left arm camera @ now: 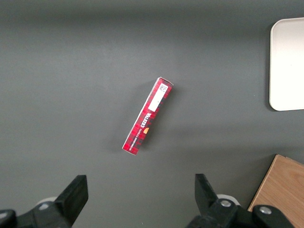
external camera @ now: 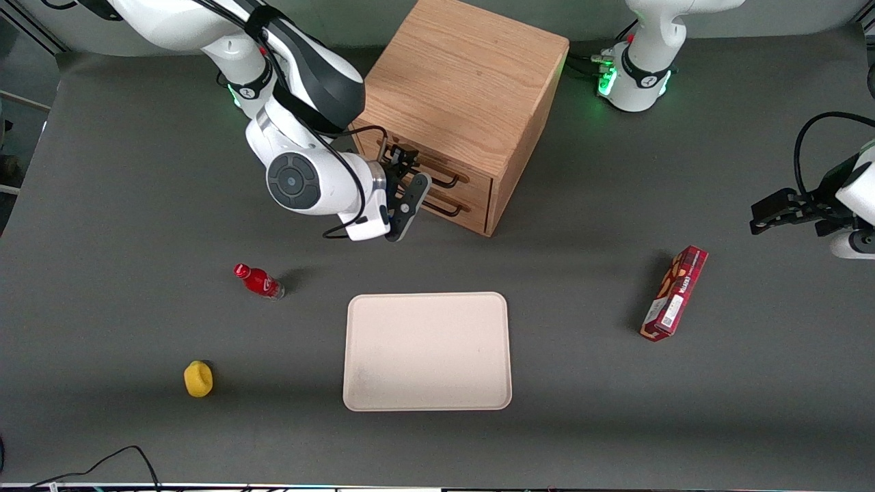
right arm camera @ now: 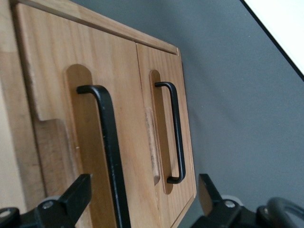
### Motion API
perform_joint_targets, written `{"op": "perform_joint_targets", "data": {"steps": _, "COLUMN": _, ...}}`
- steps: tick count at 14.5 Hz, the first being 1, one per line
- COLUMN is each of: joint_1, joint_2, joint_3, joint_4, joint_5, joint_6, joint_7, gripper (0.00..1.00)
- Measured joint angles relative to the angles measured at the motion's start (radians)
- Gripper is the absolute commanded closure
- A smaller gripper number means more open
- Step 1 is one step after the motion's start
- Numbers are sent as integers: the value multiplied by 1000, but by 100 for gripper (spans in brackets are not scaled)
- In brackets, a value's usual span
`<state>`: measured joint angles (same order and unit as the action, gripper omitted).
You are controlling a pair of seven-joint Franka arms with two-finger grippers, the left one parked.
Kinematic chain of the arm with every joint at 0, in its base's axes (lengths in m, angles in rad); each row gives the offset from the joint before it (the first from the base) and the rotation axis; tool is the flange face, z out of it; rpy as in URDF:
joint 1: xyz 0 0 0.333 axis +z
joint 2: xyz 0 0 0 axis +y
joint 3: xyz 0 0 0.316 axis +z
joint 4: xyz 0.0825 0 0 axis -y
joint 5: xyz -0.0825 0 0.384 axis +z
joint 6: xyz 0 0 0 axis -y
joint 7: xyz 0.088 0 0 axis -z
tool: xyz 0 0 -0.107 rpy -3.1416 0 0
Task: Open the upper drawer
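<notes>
Front camera is looking steeply down from high up, taking in the whole table (external camera: pixel 102 205), cabinet (external camera: pixel 465 89) included. Right wrist camera is sitting close in front of the cabinet, facing the upper drawer (right arm camera: pixel 61 118) past the gripper (right arm camera: pixel 145 202). Left wrist camera is looking straight down, catching the cabinet's corner (left arm camera: pixel 282 190), sharing the red box (left arm camera: pixel 147 116) and tray (left arm camera: pixel 287 64) with the front view.

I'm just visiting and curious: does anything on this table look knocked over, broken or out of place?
Only the small red bottle, which lies tipped on its side. The cabinet's upper drawer is shut, and the gripper hangs open in front of its handle, not touching it.
</notes>
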<state>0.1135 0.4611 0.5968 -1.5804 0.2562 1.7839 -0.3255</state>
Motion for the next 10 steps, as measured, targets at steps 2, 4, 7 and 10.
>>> {"op": "perform_joint_targets", "data": {"steps": 2, "joint_1": 1, "joint_2": 5, "joint_3": 0, "joint_4": -18, "joint_5": 0, "joint_6": 19, "joint_7": 0, "gripper": 0}}
{"op": "perform_joint_targets", "data": {"steps": 4, "joint_1": 8, "joint_2": 15, "joint_3": 0, "joint_4": -25, "joint_5": 0, "joint_6": 26, "joint_7": 0, "gripper": 0}}
{"op": "perform_joint_targets", "data": {"steps": 7, "joint_1": 19, "joint_2": 26, "joint_3": 1, "joint_4": -31, "joint_5": -3, "joint_6": 47, "joint_7": 0, "gripper": 0}}
{"op": "perform_joint_targets", "data": {"steps": 10, "joint_1": 18, "joint_2": 43, "joint_3": 1, "joint_4": -29, "joint_5": -22, "joint_6": 57, "joint_7": 0, "gripper": 0}}
